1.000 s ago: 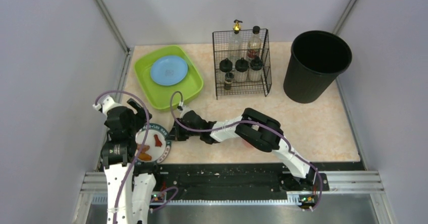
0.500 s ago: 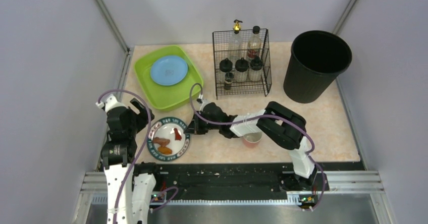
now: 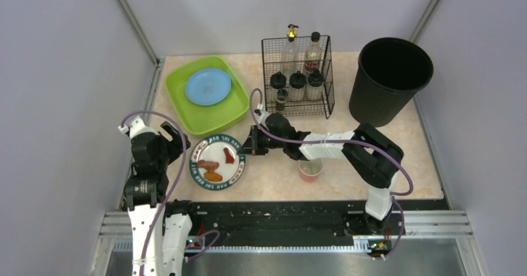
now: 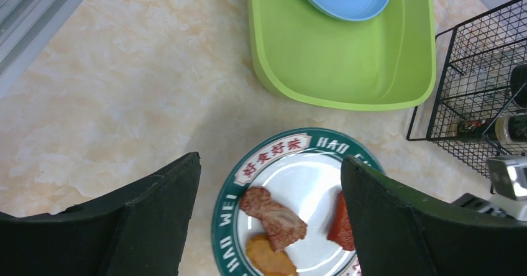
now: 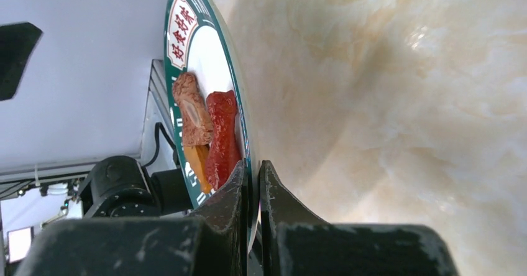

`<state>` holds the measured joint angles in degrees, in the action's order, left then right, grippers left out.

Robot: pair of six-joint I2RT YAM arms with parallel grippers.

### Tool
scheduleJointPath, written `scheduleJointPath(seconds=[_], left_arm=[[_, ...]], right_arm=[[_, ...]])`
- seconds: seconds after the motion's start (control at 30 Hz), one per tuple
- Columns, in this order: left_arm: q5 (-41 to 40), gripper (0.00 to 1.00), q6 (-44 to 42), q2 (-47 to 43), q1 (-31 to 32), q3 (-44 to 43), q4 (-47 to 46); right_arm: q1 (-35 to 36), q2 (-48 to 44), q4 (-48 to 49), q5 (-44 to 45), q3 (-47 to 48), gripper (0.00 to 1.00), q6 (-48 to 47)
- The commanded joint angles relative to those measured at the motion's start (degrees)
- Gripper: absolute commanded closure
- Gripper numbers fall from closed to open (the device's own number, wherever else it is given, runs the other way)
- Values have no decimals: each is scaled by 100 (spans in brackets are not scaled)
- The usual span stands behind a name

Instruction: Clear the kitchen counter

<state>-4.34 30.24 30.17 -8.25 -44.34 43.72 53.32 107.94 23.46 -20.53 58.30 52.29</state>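
So my right claw (image 5: 252, 171) is pinched all the way down on the right-hand rim of the green-edged plate (image 3: 217, 140), with 1 finger on each face of it. My left claw (image 4: 270, 159) is spread wide with nothing in it, hanging over the plate's left side. The plate is at the near left of the bench (image 3: 398, 158), just on the near side of the green tub (image 3: 236, 111), and it has 3 bits of food (image 4: 273, 211) lying loose on it. I can't tell whether its bottom is touching the bench or is barely off it.

Handling-wise, the bench is a hard, smooth, stone-look slab. There's nothing on it to grab, and I'd guess it's slick, so stuff skids rather than stays put. The plate looks stiff and would probably chip if knocked. A 1-sided rim pinch will want to tip, so I'd keep it level or the food slides off. The small cup (image 3: 310, 170) near the middle looks light, and I'd take it by the lip. The black bin (image 3: 388, 80) is at the far right.
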Motion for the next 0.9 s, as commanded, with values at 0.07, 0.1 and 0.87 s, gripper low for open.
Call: scheduleJointPath(seconds=[0.07,0.1,0.87], left_arm=[[2,13,-53,-118,21,-58,-229],[10,13,-53,-124,29,-52,-229],[170,13,-69,-154,25,-25,-280]], right_arm=[[-486,-1201,-330,-331,164,100,-341],[-579,-1310,-432,-377,178,100,-370],[-3304,-3412,-2406,-1085,766,100,-459]])
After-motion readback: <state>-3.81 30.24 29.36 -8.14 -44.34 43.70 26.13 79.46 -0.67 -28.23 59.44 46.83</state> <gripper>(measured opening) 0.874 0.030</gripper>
